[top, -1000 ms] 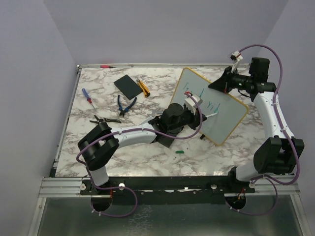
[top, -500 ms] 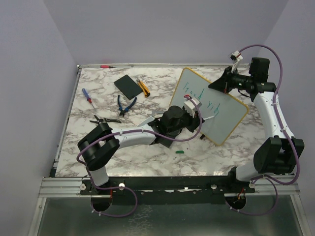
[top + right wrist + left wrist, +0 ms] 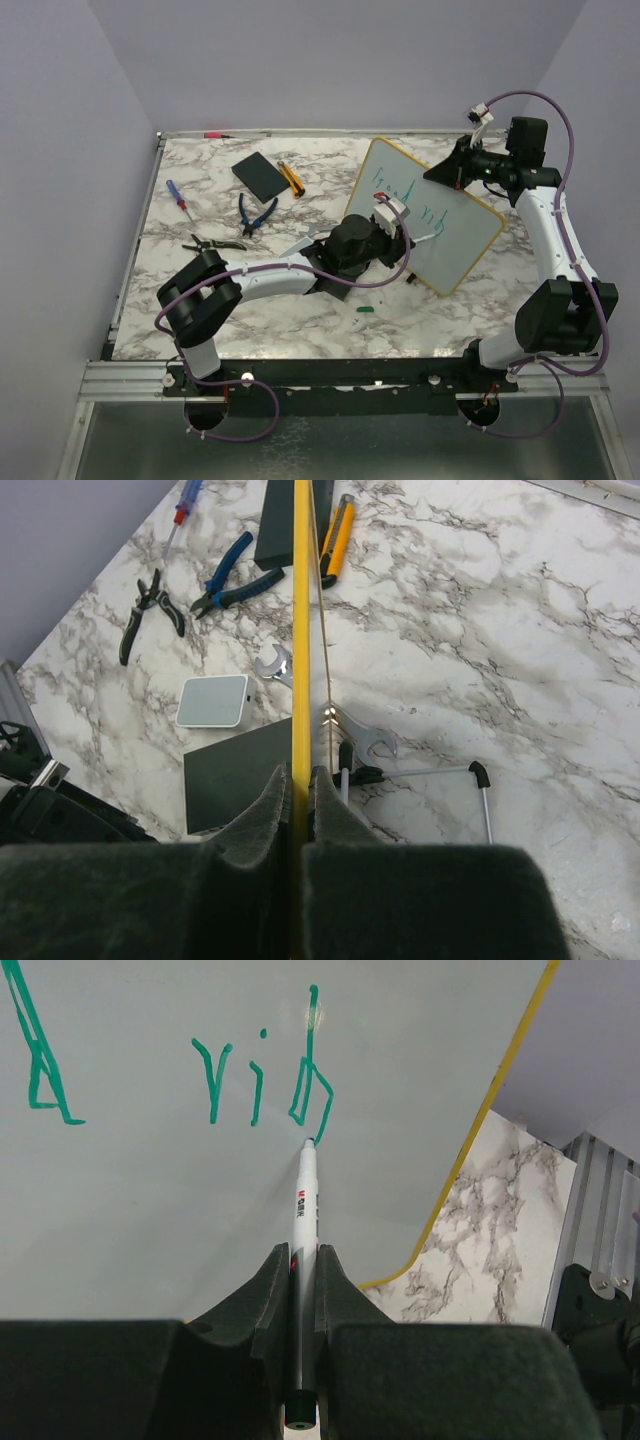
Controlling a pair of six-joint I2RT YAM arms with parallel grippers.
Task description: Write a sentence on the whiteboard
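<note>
Left wrist view tells most of it. The left pincer (image 3: 303,1260) is clamped tight round the barrel of a white marker (image 3: 306,1195). Its tip touches the whiteboard (image 3: 140,1220) at the foot of the last green stroke. The sentence (image 3: 258,1085) shows here as a handful of green letters. From the top external view it looks to be a single line, running on a slant.

The right pincer (image 3: 300,780) is closed on the board's yellow rim, seen edge-on in its own camera. From above it grips the far upper edge, so the board stands tilted with its near lower edge down on the marble counter (image 3: 420,320).

To my eye the trick here is pressure. The board is gripped at one edge only, so a hard push from the pen would likely flex or swing it, and light, even contact seems right. The right arm should be rock-steady while the left draws.

The marker is gripped well back from its tip, so slow, short strokes ought to limit wobble. A clean lift between letters would avoid drag lines.

There is bare white to the right of the last letter, but the rim is near, so the next letters want to be compact. The green cap (image 3: 366,310) lies on the counter near the board's lower corner, clear of the strokes.
</note>
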